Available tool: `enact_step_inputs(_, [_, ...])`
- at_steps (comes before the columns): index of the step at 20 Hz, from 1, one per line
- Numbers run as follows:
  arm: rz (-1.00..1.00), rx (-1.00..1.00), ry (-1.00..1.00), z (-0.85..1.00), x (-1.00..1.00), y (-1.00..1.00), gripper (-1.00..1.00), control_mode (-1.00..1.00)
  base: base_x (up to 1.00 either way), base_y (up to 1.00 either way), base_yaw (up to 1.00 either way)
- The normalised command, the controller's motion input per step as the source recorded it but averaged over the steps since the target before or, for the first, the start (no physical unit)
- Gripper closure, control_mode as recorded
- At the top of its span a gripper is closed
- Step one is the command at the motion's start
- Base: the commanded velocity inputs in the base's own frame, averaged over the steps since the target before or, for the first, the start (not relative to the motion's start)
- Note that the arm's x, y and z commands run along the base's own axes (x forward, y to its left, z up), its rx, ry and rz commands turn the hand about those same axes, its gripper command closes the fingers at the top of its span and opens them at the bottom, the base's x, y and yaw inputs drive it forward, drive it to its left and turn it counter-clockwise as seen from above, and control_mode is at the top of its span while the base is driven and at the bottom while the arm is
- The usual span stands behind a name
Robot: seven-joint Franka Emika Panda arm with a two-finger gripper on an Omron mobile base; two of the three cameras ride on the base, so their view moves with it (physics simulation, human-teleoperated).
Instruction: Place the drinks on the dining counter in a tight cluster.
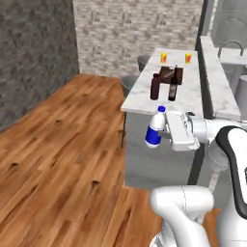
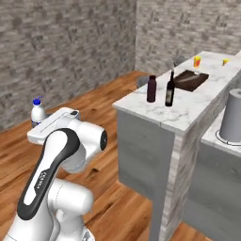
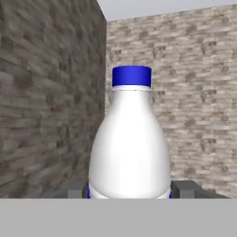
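We hold the white bottle (image 1: 155, 128) clamped in our gripper (image 1: 164, 129), carrying it; next, set it beside the wine bottle (image 1: 172, 88) and maroon bottle (image 1: 155, 86) on the dining counter (image 1: 144, 100).

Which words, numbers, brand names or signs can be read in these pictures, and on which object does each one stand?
"FRANKA" (uncertain): small dark lettering runs along the black stripe of the arm in the right base view, too small to read with confidence.
White bottle, held between the fingers: its blue label shows no readable text.
Wine bottle and maroon bottle on the dining counter: no label can be read.
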Motion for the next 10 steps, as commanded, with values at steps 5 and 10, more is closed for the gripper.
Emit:
enact_step_inputs(5, [0.0,0.0,0.0,0.0,0.0,0.0,1.0,1.0,1.0,1.0,-0.43])
enact_step_inputs(10, [0.0,0.0,0.0,0.0,0.0,0.0,1.0,1.0,1.0,1.0,-0.43])
